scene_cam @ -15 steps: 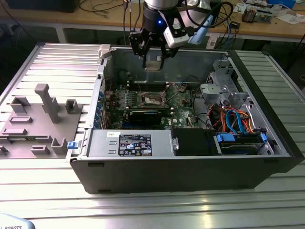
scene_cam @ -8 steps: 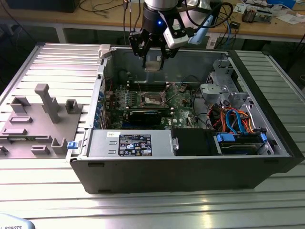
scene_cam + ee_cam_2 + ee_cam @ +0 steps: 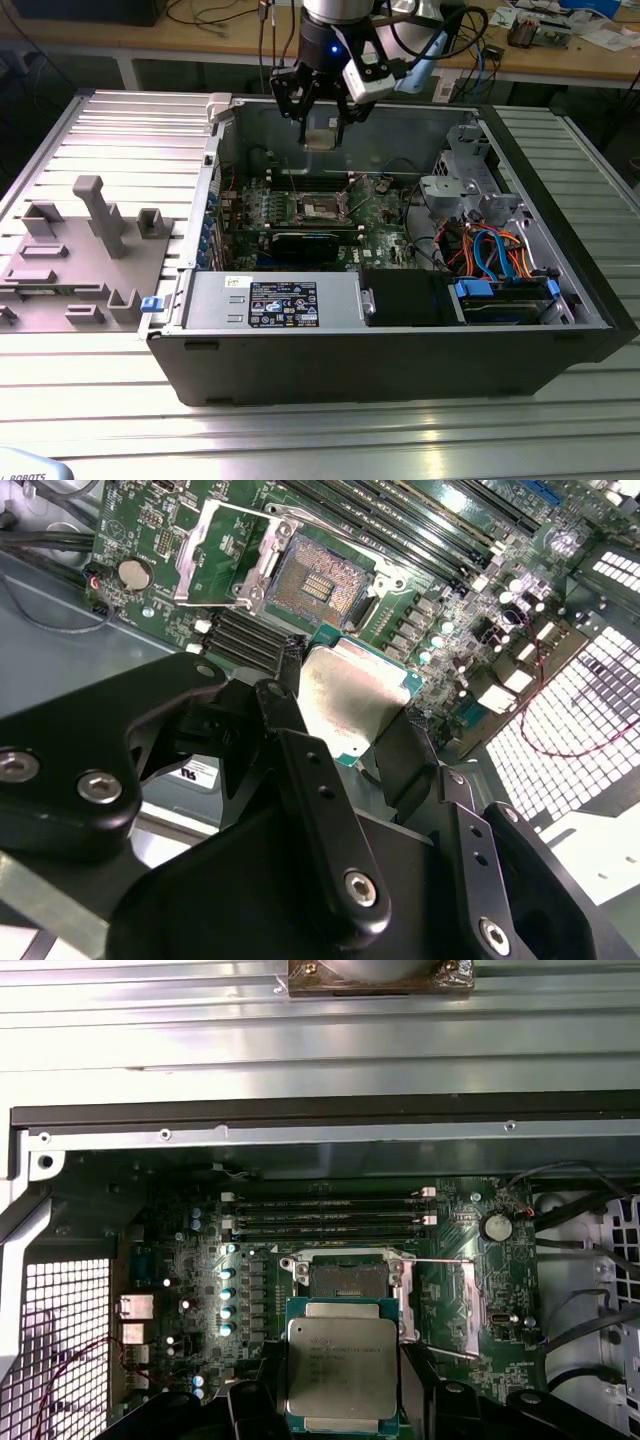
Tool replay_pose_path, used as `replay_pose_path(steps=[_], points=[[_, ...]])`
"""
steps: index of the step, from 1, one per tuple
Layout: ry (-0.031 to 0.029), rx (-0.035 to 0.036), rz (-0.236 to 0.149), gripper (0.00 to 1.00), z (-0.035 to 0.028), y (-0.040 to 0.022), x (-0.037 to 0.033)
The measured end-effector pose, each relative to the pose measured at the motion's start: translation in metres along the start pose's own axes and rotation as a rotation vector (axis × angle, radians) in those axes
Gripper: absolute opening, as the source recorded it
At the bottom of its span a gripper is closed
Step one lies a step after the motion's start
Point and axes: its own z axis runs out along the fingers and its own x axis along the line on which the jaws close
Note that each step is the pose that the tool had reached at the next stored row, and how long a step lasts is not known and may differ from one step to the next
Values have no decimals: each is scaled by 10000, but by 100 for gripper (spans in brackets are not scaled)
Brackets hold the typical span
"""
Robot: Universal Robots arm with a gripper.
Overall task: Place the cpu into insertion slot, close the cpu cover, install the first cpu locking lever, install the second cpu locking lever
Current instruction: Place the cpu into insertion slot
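My gripper (image 3: 320, 122) hangs above the open computer case (image 3: 190, 350) and is shut on the cpu (image 3: 320, 138), a flat square chip with a dull silver top. In both wrist views the cpu (image 3: 350, 695) (image 3: 343, 1370) sits level between the black fingers (image 3: 400, 755), above the motherboard and short of the insertion slot (image 3: 315, 585) (image 3: 345, 1278). The slot (image 3: 322, 208) lies bare, its contact field exposed. The cpu cover (image 3: 225, 555) (image 3: 458, 1305) is swung open beside the socket, and a thin locking lever (image 3: 440, 1261) stands raised next to it.
Memory slots (image 3: 325, 1215) run along one side of the socket, and a coin battery (image 3: 494, 1226) sits near the cover. Inside the case are a grey power supply (image 3: 275, 300), a drive cage (image 3: 465, 185) and blue and orange cables (image 3: 500, 250). A grey fixture (image 3: 90, 240) lies outside, at the exterior view's left.
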Motion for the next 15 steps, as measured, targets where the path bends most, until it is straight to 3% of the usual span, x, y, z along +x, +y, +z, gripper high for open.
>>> replay_pose_path(steps=[15], points=[[-1,0,0,54,44,-4,3]])
